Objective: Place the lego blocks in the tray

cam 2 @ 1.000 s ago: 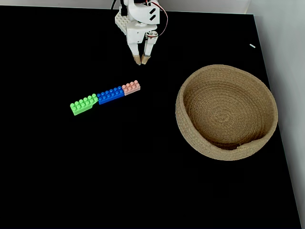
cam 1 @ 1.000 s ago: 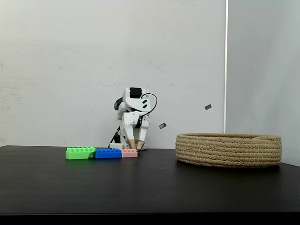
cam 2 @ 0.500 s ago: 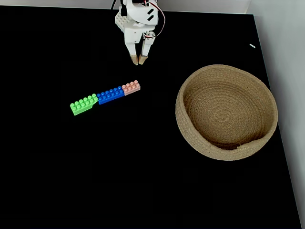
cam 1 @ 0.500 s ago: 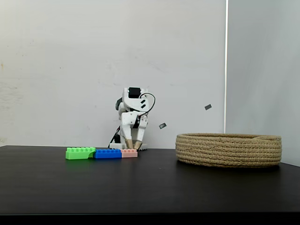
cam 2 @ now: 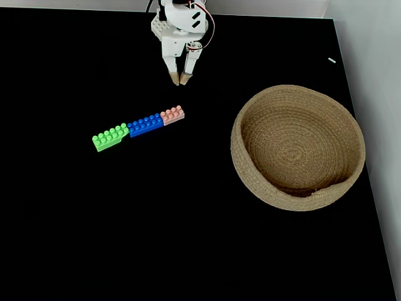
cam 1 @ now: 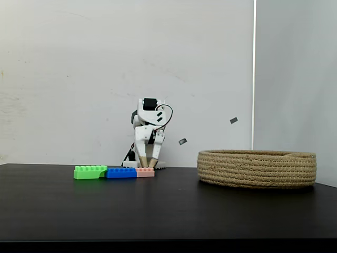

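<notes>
Three lego blocks lie end to end in a row on the black table: a green one point(cam 2: 110, 137) point(cam 1: 90, 172), a blue one point(cam 2: 145, 125) point(cam 1: 121, 172) and a short pink one point(cam 2: 172, 115) point(cam 1: 145, 172). The tray point(cam 2: 235, 139) point(cam 1: 257, 168), a round coiled-rope basket, stands to the right of them with nothing in it. My gripper point(cam 2: 178, 80) point(cam 1: 147, 164) points down near the arm's base, behind the pink block and clear of it. Its fingers are shut and nothing is held.
The white arm base point(cam 2: 161, 28) stands at the table's far edge against a white wall. The table's right edge point(cam 2: 369, 182) runs just past the tray. Bare black tabletop stretches in front of the blocks.
The gripper has swung a little to the left in both fixed views, staying low behind the pink block. Blocks and tray have not moved.
</notes>
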Robot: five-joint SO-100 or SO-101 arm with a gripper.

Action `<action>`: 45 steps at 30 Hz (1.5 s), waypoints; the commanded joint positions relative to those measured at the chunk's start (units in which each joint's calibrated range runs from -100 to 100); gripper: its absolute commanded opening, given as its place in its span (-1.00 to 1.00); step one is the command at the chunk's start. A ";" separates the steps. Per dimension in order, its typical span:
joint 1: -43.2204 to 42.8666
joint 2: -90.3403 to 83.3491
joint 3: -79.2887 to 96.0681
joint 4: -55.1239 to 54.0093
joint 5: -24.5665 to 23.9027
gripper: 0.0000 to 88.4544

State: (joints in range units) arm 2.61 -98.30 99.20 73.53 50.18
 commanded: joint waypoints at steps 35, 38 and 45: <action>-0.79 22.81 -23.10 -13.76 -19.78 -0.53; -0.05 32.27 -29.76 -13.93 -21.98 -0.36; 3.66 52.73 -39.97 -15.68 -27.25 -0.35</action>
State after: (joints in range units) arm 4.48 -55.05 66.95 58.75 24.88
